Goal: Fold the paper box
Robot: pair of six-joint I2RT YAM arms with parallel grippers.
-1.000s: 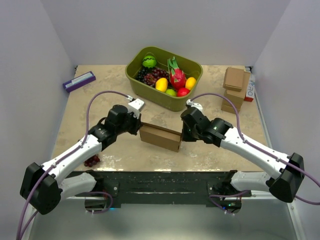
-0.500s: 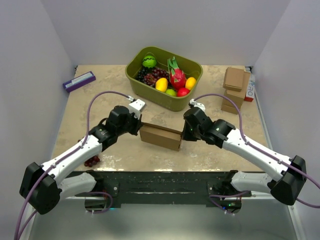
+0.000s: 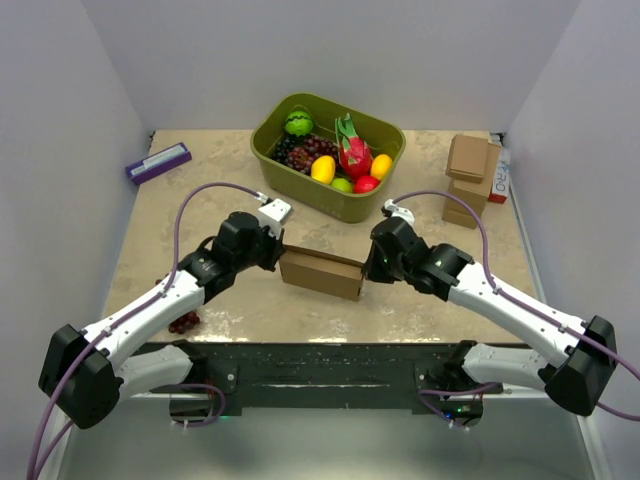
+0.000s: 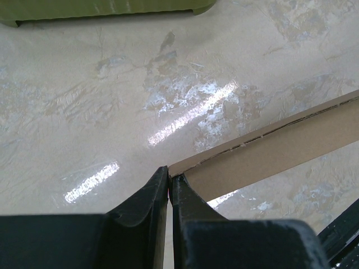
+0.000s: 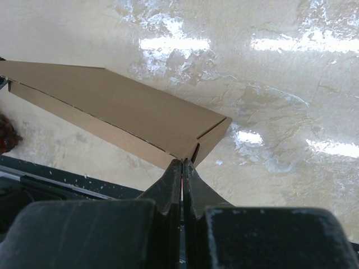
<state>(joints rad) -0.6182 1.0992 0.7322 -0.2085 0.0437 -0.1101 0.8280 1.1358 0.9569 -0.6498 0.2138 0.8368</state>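
The paper box (image 3: 320,272) is a thin brown cardboard box at the middle of the table, held between my two arms. My left gripper (image 3: 281,256) is at its left end. In the left wrist view its jaws (image 4: 170,178) are shut on a corner of the box wall (image 4: 280,145). My right gripper (image 3: 365,268) is at the box's right end. In the right wrist view the jaws (image 5: 183,163) are pressed together, with their tips against the near corner of the box (image 5: 123,106). No cardboard shows between them.
A green bin (image 3: 327,155) of toy fruit stands behind the box. A stack of small brown boxes (image 3: 470,178) sits at the back right and a purple box (image 3: 158,162) at the back left. Dark grapes (image 3: 183,322) lie near the left arm, by the black front rail (image 3: 320,375).
My right arm has shifted slightly to the right, its wrist turning a little. The box and the left arm have barely moved.
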